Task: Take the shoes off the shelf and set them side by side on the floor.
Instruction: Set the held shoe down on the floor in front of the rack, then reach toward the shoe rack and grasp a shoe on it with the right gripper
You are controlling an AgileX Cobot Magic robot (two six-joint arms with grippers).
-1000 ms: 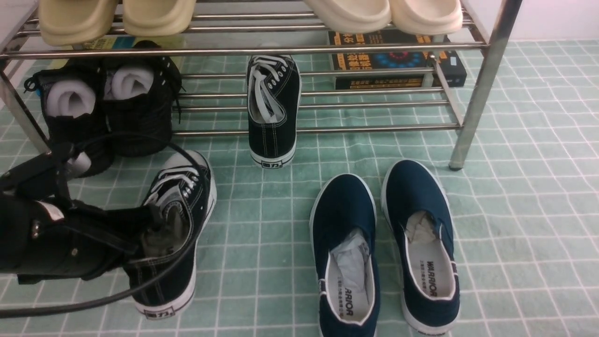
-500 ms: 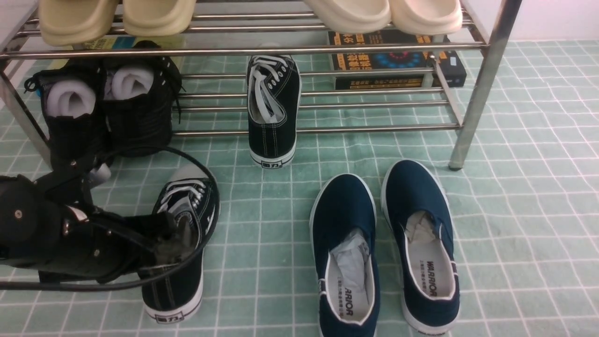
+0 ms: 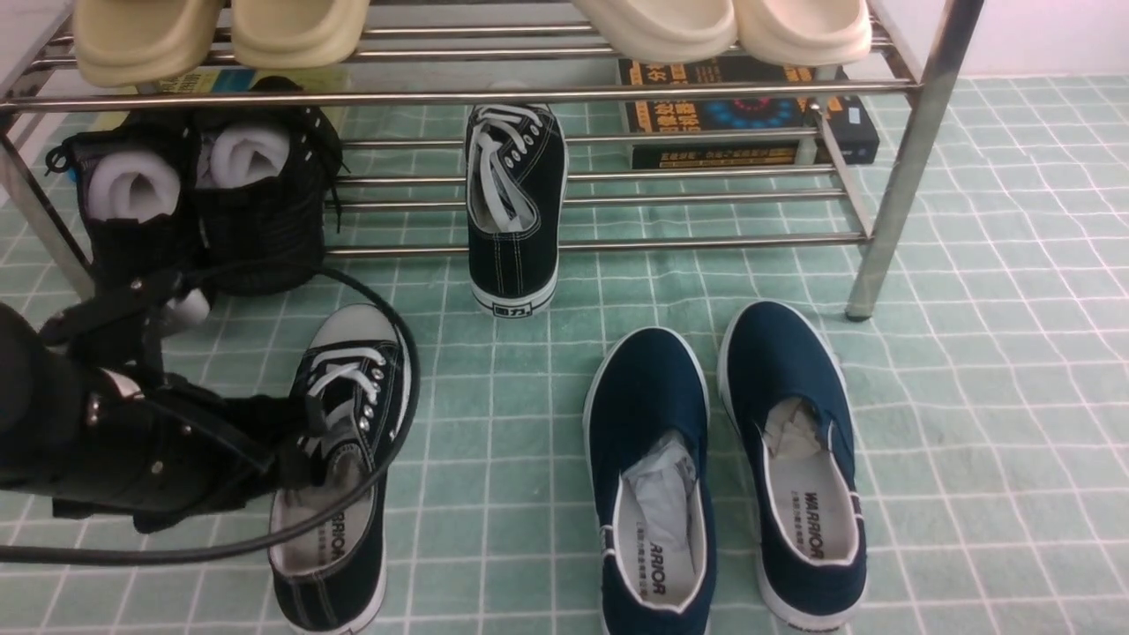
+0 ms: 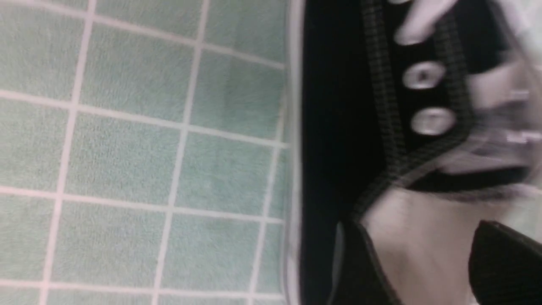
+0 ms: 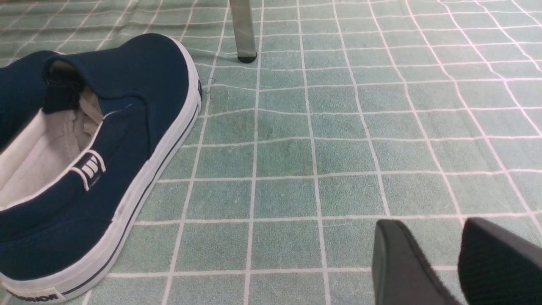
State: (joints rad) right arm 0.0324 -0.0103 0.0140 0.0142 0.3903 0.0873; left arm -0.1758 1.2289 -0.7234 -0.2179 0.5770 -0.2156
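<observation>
One black sneaker (image 3: 362, 388) with white laces lies flat on the green gridded floor (image 3: 494, 423) at the left, toe toward the shelf (image 3: 617, 242). My left gripper (image 3: 304, 441) hangs at its mouth. In the left wrist view the left gripper (image 4: 427, 254) is open, with the pale inside of the sneaker (image 4: 334, 127) showing between its fingers. The other black sneaker (image 3: 516, 212) rests on the shelf's lower bars, heel over the front edge. My right gripper (image 5: 427, 226) is open and empty, low over bare floor (image 5: 296, 161).
Two navy slip-ons (image 3: 653, 459) (image 3: 794, 441) stand side by side right of centre, one close to the right gripper (image 5: 106, 127). Bulky black shoes (image 3: 194, 194) sit at the shelf's left, a book box (image 3: 741, 115) at the back. Beige slippers (image 3: 220, 31) fill the top tier. A black cable (image 3: 388, 459) loops over the sneaker.
The left gripper has opened and let go of the sneaker. The sneaker went from tilted in the grip to lying flat, a little nearer the camera.
</observation>
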